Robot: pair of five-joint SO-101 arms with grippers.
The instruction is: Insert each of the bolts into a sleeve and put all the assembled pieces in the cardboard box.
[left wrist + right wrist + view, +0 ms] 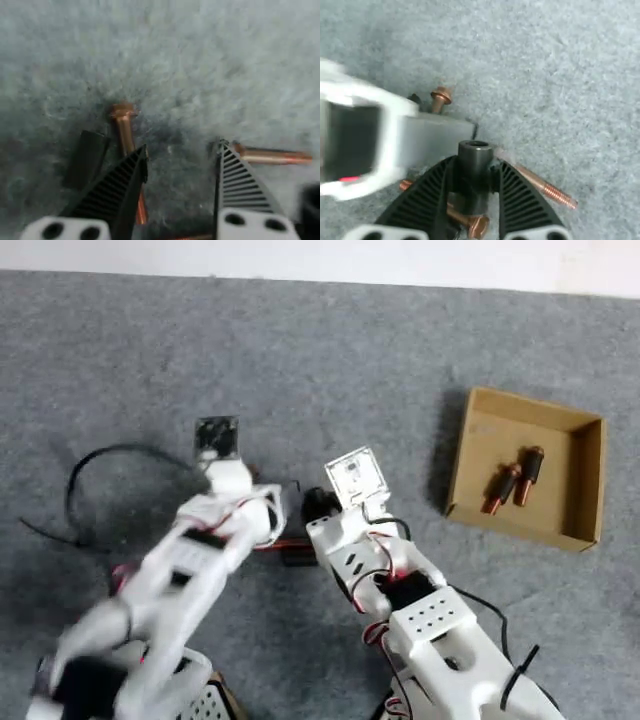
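Spreading under everything, the grey carpeted surface point(330, 350) carried two white arms side by side. The left arm point(190, 570) and the right arm point(400, 580) leaned toward each other near the middle, their wrists close together. Well apart from them, on the right arm's side, sat the shallow cardboard box point(592, 480). Inside it one assembled piece point(503, 488) lay just beside a second piece point(529, 475), both slanted the same way. The right jaws were clamped on a black sleeve point(474, 162), its open end facing the wrist camera, with part of the left arm just beside it. The left jaws stood apart, low over the carpet. A loose sleeve point(87, 159) lay near one of their tips, just beside a hex-headed bolt point(124, 130) whose shank ran under that tip. A second bolt point(272, 156) lay past the other tip. Around the held sleeve, a threaded bolt point(545, 187) slanted away on the carpet, and another bolt point(467, 220) lay beneath the right jaws.
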